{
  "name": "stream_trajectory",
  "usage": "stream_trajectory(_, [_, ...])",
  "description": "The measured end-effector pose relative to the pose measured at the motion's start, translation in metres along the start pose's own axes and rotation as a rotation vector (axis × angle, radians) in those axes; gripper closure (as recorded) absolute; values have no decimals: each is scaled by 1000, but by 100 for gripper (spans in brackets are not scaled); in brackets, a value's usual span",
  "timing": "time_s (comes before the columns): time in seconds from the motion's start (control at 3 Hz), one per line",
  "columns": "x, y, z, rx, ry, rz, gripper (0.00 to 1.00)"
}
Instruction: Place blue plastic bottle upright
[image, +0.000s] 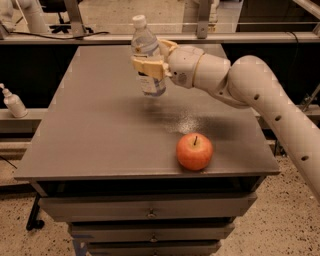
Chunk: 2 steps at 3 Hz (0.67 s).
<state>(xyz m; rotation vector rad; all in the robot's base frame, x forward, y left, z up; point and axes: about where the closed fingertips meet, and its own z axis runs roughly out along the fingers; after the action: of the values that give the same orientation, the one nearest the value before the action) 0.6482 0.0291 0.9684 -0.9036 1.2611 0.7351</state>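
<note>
The blue plastic bottle is clear and bluish with a white cap and a white label. It is held nearly upright, tilted slightly left, its base just above the grey table. My gripper reaches in from the right on a white arm and is shut on the bottle around its middle. The tan fingers cover part of the label.
A red apple sits near the table's front right edge. A white pump-dispenser bottle stands on a ledge to the left, off the table. Drawers run below the tabletop.
</note>
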Motion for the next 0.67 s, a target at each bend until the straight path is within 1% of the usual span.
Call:
stream_trajectory(0.33, [7,-4,-6,6,2,-29,100])
stream_trajectory(0.67, [16,-10,-15,23,7,-41,100])
